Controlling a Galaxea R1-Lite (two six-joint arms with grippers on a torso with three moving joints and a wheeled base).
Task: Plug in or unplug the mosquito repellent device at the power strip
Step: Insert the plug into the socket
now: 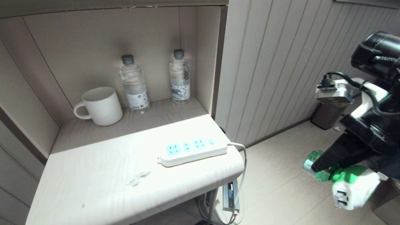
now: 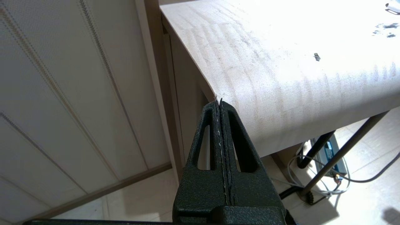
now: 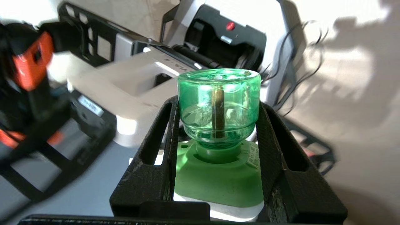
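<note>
The power strip (image 1: pixel 192 151) lies flat on the white table (image 1: pixel 103 181) near its right edge, with all its pale-blue sockets bare. Off to the right, out over the floor, my right gripper (image 1: pixel 315 167) is shut on the mosquito repellent device (image 1: pixel 351 187). The device's white head shows its plug side, and its green bottle lies between the black fingers. In the right wrist view the bottle (image 3: pixel 218 93) is clamped at both sides by the right gripper (image 3: pixel 218 106). My left gripper (image 2: pixel 218 103) is shut and empty, parked by the table's front left corner.
At the back of the alcove stand a white ribbed mug (image 1: pixel 101 106) and two clear water bottles (image 1: pixel 135 84) (image 1: pixel 180 78). The strip's cable (image 1: pixel 243 162) hangs over the table's right edge. A small bin (image 1: pixel 328 109) stands by the panelled wall.
</note>
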